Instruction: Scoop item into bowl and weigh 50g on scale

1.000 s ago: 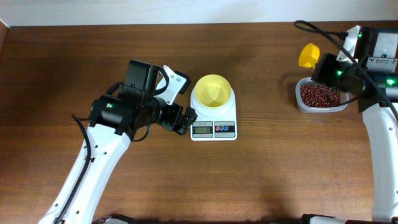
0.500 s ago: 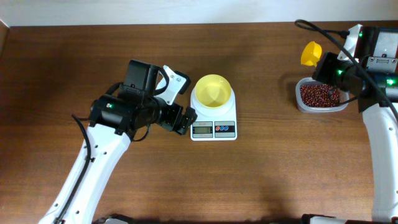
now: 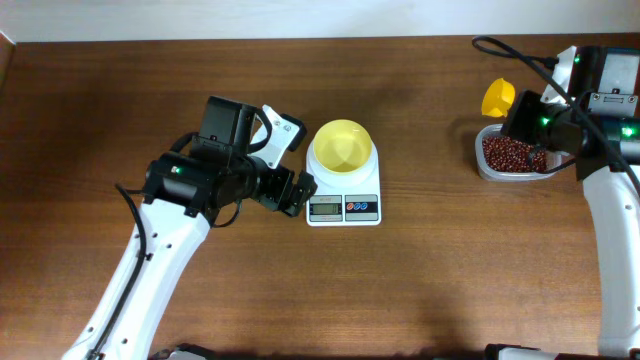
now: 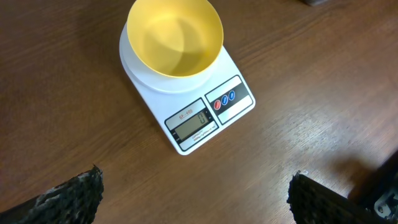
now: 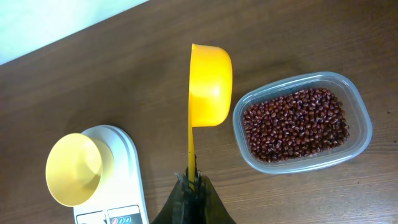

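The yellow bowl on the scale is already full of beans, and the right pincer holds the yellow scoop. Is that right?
Not quite. The bowl on the scale is empty, as the left wrist view shows; the beans lie in the clear container. The right pincer does hold the yellow scoop.

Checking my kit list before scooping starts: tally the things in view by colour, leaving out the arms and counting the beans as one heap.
Yellow: 2, the bowl and the scoop
White: 1, the scale
Clear: 1, the container
Reddish-brown: 1, the beans
Total: 5
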Controlling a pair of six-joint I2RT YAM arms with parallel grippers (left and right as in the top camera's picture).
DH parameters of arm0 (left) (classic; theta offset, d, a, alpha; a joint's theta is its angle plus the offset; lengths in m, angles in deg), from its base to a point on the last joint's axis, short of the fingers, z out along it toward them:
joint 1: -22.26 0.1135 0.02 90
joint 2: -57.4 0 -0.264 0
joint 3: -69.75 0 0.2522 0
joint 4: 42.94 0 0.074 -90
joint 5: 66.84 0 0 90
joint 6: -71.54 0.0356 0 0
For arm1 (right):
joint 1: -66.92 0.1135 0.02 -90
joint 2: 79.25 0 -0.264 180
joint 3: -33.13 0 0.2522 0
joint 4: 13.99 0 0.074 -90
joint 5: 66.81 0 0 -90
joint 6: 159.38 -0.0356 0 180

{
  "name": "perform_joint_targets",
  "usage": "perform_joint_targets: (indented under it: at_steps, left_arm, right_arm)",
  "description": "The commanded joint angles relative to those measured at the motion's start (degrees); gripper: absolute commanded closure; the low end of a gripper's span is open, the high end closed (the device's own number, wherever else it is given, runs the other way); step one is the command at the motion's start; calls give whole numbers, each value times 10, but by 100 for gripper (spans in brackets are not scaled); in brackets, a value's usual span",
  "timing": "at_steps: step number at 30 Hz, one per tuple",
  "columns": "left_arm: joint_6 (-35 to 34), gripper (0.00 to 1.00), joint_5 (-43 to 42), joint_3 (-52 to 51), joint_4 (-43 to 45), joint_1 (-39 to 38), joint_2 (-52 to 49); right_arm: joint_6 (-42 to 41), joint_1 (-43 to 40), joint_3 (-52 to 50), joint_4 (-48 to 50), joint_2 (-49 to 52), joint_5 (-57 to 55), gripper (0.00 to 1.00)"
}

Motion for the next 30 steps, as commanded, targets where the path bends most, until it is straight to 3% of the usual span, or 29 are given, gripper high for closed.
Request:
perform_joint_targets:
  at_steps: [1,30]
  left_arm:
    - [12,1,-4,-6,1,-1,-5]
    - [12,1,-4,-6,0,-1,-5]
  right_arm:
    - [-2,-1,6,0,-5,-7,96]
    - [-2,-1,6,7,-5,-5,96]
